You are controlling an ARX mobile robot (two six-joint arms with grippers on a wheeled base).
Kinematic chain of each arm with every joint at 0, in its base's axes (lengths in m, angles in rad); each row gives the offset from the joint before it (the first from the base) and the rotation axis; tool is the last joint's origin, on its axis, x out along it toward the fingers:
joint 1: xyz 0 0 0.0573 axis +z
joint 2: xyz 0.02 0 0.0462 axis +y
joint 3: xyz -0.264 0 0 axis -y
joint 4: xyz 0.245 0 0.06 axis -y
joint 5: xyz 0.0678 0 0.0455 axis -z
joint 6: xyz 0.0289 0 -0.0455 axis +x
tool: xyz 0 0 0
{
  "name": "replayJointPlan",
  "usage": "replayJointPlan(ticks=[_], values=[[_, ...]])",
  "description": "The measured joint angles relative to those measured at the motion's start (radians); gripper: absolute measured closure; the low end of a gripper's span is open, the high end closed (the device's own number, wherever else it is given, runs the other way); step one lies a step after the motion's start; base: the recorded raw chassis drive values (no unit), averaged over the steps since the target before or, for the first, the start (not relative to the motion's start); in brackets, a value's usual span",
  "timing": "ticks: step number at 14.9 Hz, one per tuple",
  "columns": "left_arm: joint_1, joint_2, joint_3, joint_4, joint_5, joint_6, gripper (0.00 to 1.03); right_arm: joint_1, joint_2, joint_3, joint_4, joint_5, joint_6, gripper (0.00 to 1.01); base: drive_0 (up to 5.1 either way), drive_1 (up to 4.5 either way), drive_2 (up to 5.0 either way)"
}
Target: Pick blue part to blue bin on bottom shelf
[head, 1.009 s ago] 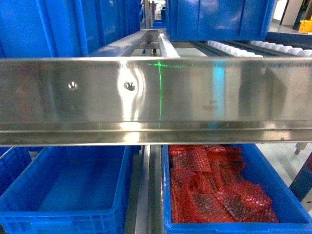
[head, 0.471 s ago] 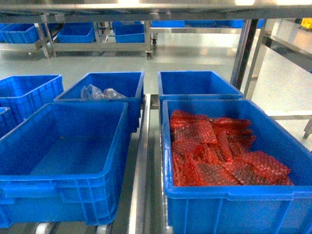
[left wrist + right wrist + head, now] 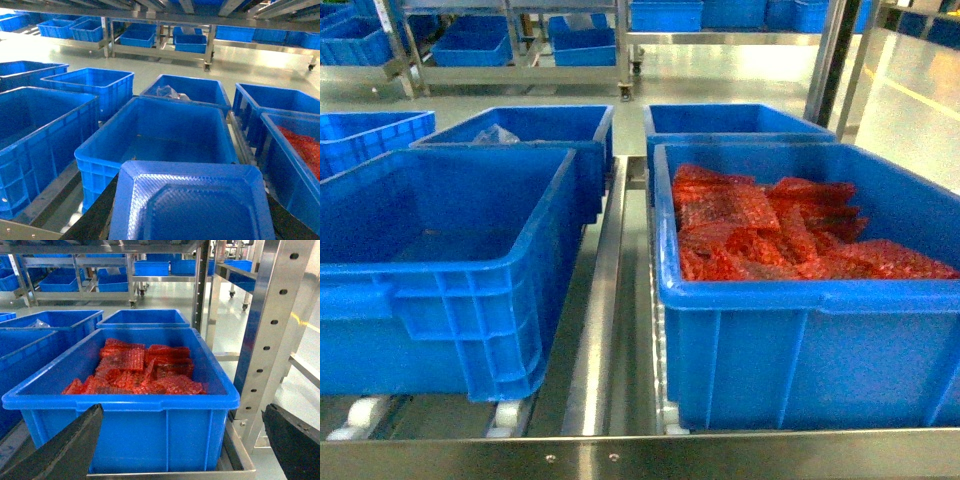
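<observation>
Steel bottom shelf [image 3: 605, 300] carries an empty blue bin [image 3: 450, 260] at near left and a bin of red bubble-wrap bags [image 3: 770, 235] at right. Left gripper [image 3: 192, 210] holds the blue part in front of the empty bin's near wall. Right gripper's [image 3: 180, 440] fingers are spread, empty. Released early, the part may catch this rim and fall outside.

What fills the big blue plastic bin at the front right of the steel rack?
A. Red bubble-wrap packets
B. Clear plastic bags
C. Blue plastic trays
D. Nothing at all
A: the front-right blue plastic bin holds a heap of red bubble-wrap packets, which the right wrist view also shows.
</observation>
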Motion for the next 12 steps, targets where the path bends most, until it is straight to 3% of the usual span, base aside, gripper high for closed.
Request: replayJointPlan(ticks=[9,12], values=[[0.0,0.0,-0.001,-0.002,0.0,0.0,0.6,0.0,0.0,0.0,-0.002,0.0,0.0,0.03,0.0,0.0,0.0],[0.0,-0.001,-0.001,0.0,0.0,0.0,0.6,0.0,0.0,0.0,0.0,0.0,0.0,0.03,0.0,4.02,-4.1]])
